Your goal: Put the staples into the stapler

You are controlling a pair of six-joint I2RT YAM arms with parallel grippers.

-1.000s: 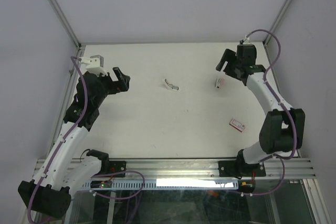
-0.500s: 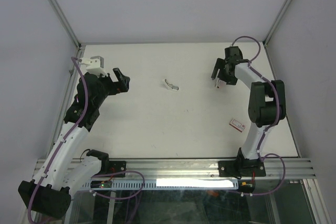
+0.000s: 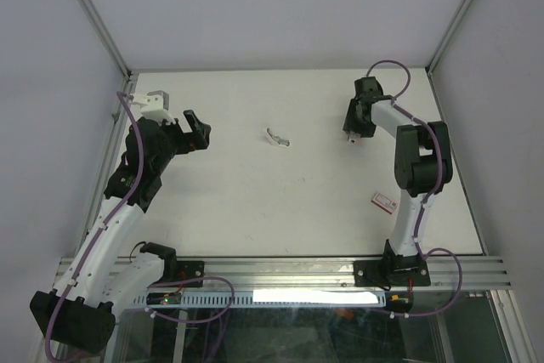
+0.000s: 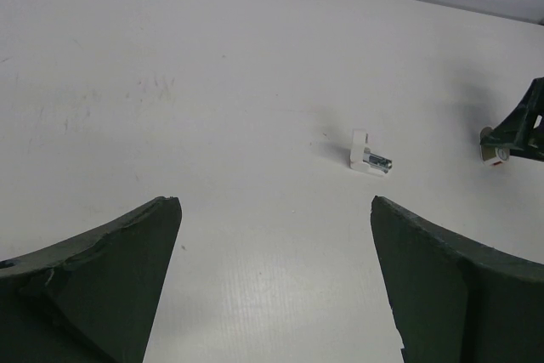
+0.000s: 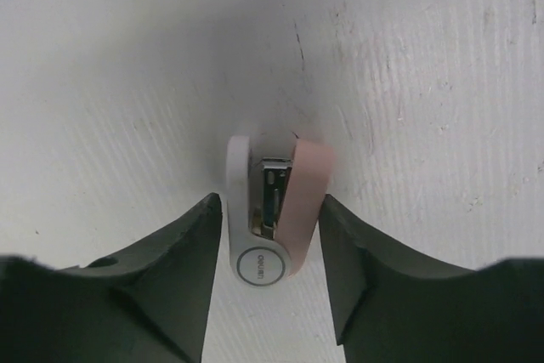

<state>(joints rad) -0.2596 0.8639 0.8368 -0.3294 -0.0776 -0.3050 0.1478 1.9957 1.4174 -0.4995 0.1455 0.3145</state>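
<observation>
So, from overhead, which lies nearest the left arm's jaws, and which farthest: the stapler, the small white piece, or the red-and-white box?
1. small white piece, mid-table
2. stapler, far right
3. red-and-white box, right side, closer to the arms' bases

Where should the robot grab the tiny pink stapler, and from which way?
Probably by its two long flat sides, the white one and the pink one, coming straight down from above. The stapler is narrow across them, so the right gripper fits a finger on each side.
</observation>
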